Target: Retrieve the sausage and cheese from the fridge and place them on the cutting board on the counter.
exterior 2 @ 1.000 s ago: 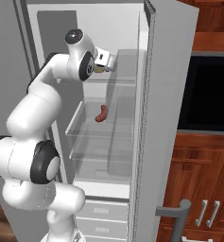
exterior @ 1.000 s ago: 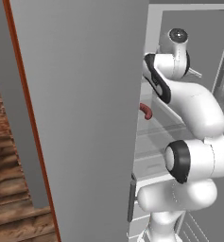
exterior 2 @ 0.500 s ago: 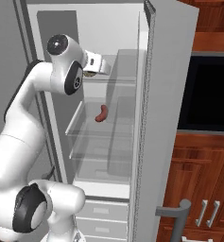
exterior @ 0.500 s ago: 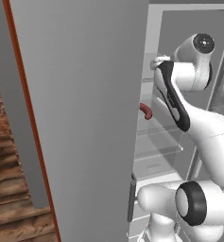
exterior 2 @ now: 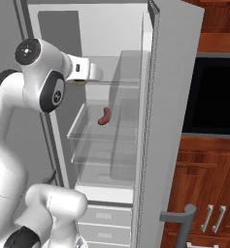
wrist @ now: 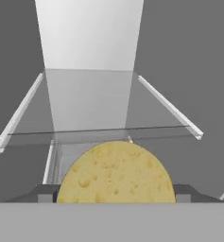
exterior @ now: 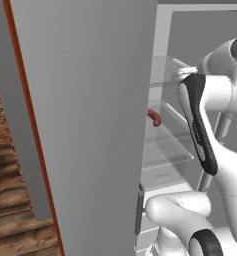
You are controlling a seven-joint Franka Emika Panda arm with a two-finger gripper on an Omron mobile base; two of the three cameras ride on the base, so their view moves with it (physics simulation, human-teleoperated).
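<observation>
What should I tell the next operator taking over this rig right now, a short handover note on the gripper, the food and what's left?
Gripper: inside the open fridge at the upper shelf, jaws closed on the cheese.
Sausage: lying on the middle glass shelf, untouched.
Done: fridge opened, cheese grasped.
Left: carry the cheese out to the cutting board on the counter, then come back for the sausage and place it there too.

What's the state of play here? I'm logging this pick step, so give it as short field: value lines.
fridge: door open, glass shelves visible
sausage: lying on a middle shelf
cheese: between the fingertips, close to the hand camera
gripper: inside the fridge at upper-shelf height, closed on the cheese
cutting board: not yet loaded
</observation>
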